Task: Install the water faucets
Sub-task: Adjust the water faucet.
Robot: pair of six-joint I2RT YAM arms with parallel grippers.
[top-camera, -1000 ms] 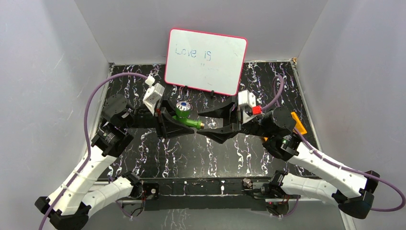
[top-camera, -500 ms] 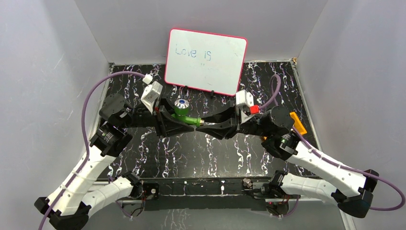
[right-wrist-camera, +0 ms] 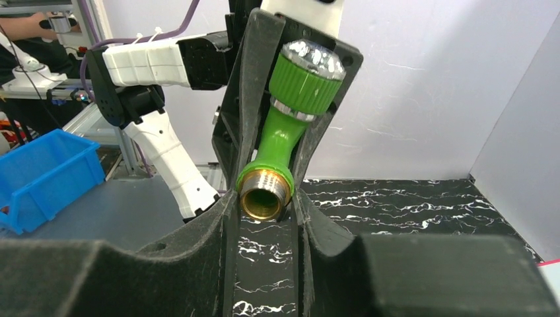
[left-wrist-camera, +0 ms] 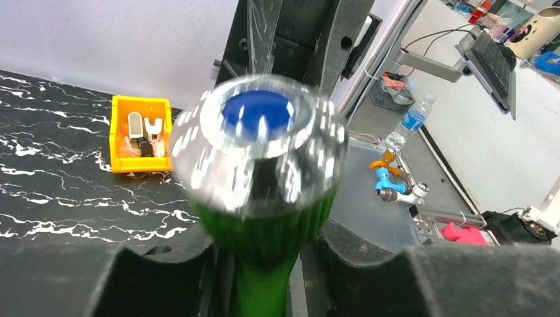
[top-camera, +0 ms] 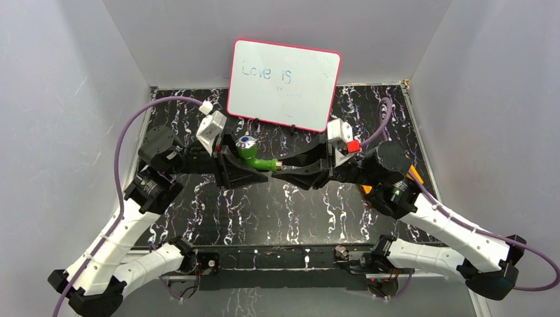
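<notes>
**Two Arms Grip One Green Tap**

Top view: the left gripper (top-camera: pixel 245 166) clamps the green tap (top-camera: pixel 256 158) above the black marbled table (top-camera: pixel 264 211), knob upward. The right gripper (top-camera: pixel 282 170) is clenched on the tap's other tip. Behind them a whiteboard (top-camera: pixel 284 82) reads "Love is".

Left wrist view: the tap's blue-and-silver knob (left-wrist-camera: pixel 259 132) fills the picture, blurred, and its green neck is squeezed between black fingers (left-wrist-camera: pixel 165 277). A yellow tray (left-wrist-camera: pixel 140 135) of small parts sits on the table beyond.

Right wrist view: the brass-coloured threaded end (right-wrist-camera: pixel 264 195) is pinched between this gripper's own fingers. A blue bin (right-wrist-camera: pixel 39 175) stands off the table at left.
</notes>
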